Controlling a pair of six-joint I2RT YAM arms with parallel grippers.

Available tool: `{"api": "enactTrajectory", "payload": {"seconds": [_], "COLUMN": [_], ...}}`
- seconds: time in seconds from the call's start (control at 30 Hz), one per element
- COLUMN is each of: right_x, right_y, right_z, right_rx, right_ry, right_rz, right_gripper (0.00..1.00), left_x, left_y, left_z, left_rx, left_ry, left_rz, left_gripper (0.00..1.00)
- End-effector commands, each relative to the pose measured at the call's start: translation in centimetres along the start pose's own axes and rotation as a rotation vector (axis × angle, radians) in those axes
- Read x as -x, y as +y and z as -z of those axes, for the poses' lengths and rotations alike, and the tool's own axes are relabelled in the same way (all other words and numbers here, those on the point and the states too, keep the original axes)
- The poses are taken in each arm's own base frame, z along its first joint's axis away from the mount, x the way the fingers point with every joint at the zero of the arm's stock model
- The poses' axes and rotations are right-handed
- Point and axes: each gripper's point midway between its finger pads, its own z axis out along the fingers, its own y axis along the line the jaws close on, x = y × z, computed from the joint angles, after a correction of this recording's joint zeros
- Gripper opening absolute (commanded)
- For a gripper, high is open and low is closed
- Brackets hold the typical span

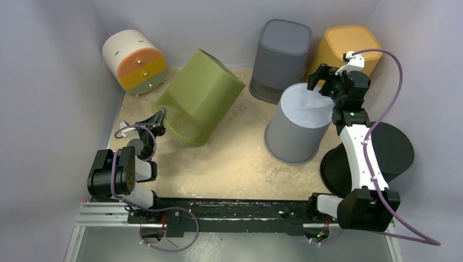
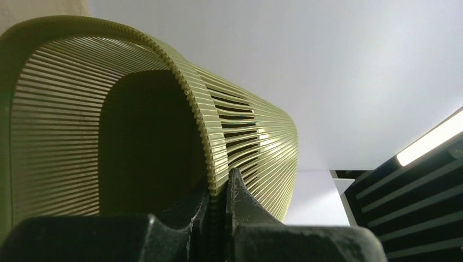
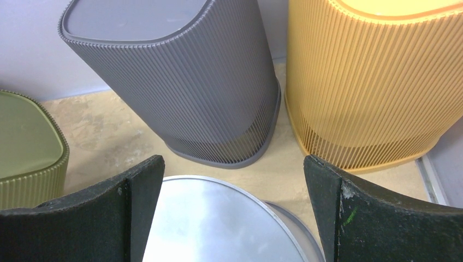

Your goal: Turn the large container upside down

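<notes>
Green bin (image 1: 199, 98); left gripper (image 2: 219, 191) apparently pinching rim.

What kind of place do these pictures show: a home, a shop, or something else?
Most likely a robot test booth: plain pale walls enclose a sandy tabletop, the left arm and right arm are bolted to a rail at its near edge, and ribbed bins such as the green bin sit on it.
</notes>
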Motion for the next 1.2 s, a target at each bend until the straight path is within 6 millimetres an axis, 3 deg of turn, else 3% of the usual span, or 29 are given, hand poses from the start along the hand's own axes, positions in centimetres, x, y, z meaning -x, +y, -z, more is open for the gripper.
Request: {"api": "enactTrajectory", "payload": {"seconds": [0.0,0.13,0.4,0.73,0.97,1.17], "right_x": [1.1,1.1,1.1,1.8,2.0,2.3], "right_y": [0.9,0.9,1.0,1.1,1.2,1.1], "right_z": [-0.1,0.2,0.4,0.8,1.0,1.3], "right_rx": [0.043,0.042,0.049,0.045,0.048,0.043], "right_ry": [-0.047,-0.05,-0.049,-0.061,-0.061,-0.065], "right_rz": [0.01,0.013,0.014,0.017,0.024,0.037], "right_gripper": [1.0,1.0,1.0,1.0,1.0,1.0], "left_x": [-2.1,-1.5,-0.5,-0.2,1.6,2.1], "left_y": [2.1,2.6,3.8,3.7,8.4,10.7], "left_z": [2.9,3.3,4.1,4.0,4.6,4.1], "left_rx": [-0.005,0.017,0.063,0.061,0.23,0.3], "left_ry": [0.101,0.078,0.042,0.027,-0.039,-0.043], "left_rz": [-0.215,-0.212,-0.206,-0.208,-0.183,-0.136], "left_gripper": [0.0,0.06,0.43,0.47,0.54,0.57]}}
